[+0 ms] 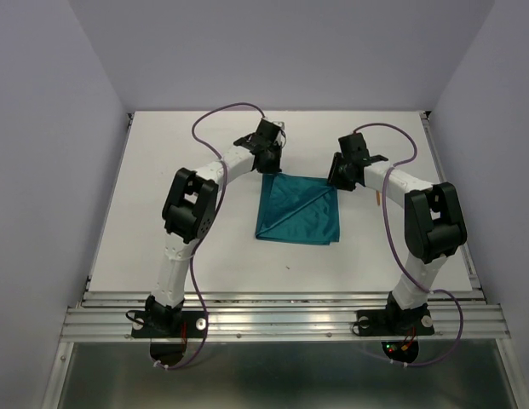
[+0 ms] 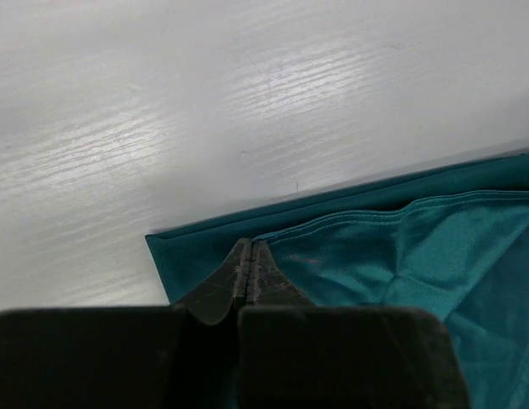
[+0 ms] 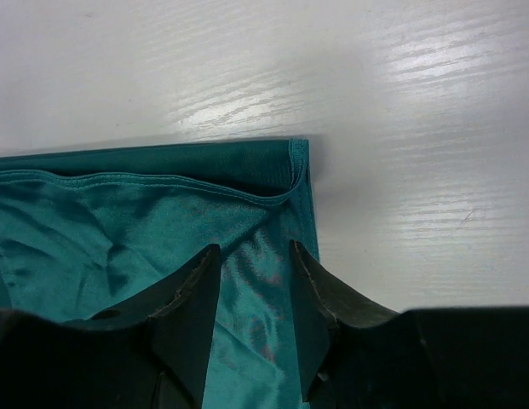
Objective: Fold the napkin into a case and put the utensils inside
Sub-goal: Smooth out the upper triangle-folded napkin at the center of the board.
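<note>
Top view: left gripper (image 1: 266, 160) sits at the far-left corner of the napkin (image 1: 298, 210), and right gripper (image 1: 339, 181) at its far-right corner. The napkin lies flat mid-table (image 1: 162, 213) between the two arms. It's folded to a near-square, slightly wider across the table than deep, edges roughly square to the table. A diagonal crease runs from the far-right corner toward the near-left. Only this view shows a utensil (image 1: 379, 198): I see an orange sliver on the bare table just right of the napkin, tucked against the right arm (image 1: 392, 183), pointing roughly away from me. It's outside the cloth, and I can't tell whether it's the fork. Left wrist cam gives what the top can't: left gripper (image 2: 250, 249) jaws pressed together, and the hem of the napkin's (image 2: 434, 256) top layer runs straight into the tips. It looks pinched at that corner, with the lower layer poking out to the left. Right wrist cam: right gripper (image 3: 255, 249) jaws apart, fingers (image 3: 192, 294) straddling the top layer of the napkin (image 3: 102, 221) just short of its corner, gripping nothing. The cloth lies flat under them, and the corner shows two stacked layers with a curled hem.
</note>
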{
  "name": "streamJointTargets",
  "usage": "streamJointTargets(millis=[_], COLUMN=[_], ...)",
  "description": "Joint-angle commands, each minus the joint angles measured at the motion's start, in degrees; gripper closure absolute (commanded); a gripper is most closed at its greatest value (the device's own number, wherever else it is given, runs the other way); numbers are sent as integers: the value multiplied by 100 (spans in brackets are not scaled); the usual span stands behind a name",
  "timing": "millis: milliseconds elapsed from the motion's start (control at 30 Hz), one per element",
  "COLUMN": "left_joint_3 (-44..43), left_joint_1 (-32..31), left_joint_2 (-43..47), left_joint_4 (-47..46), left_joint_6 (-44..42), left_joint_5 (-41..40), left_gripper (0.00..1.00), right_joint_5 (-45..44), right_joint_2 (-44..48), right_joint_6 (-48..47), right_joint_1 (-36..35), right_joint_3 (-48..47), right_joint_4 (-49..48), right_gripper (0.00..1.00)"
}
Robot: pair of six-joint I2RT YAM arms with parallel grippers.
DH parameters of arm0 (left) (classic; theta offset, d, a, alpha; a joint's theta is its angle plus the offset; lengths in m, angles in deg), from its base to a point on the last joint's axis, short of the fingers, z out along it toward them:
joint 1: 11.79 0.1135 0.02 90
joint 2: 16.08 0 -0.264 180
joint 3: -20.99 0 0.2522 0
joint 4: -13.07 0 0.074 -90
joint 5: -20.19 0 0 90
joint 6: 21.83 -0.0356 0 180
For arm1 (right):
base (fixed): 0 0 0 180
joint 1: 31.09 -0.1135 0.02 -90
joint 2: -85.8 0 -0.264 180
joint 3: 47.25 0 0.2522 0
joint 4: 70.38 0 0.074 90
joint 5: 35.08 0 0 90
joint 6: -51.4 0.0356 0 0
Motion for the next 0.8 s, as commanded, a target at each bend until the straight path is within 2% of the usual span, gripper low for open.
streamJointTargets(millis=[0, 533, 633, 667, 733, 767], left_joint_3=[95, 175, 43, 51, 51, 43], left_joint_1=[53, 123, 123, 123, 123, 123], left_joint_2=[572, 511, 361, 344, 326, 300], left_joint_4=[-175, -229, -123, -140, -158, -158], left_joint_6=[45, 89, 124, 124, 98, 63], left_joint_5=[-10, 95, 96, 96, 113, 122], left_gripper=[100, 100, 84, 68, 57, 47], right_joint_5=[-90, -28, -28, -28, -37, -46], right_joint_2=[-23, -138, -138, -138, -129, -120], right_joint_6=[-39, -30, -30, -30, -30, -30], right_joint_1=[35, 35, 35, 35, 35, 35], right_joint_3=[-241, -391, -408, -400, -391, -382], right_joint_4=[-111, -102, -102, -102, -102, -102], right_gripper=[53, 53, 53, 53, 53, 53])
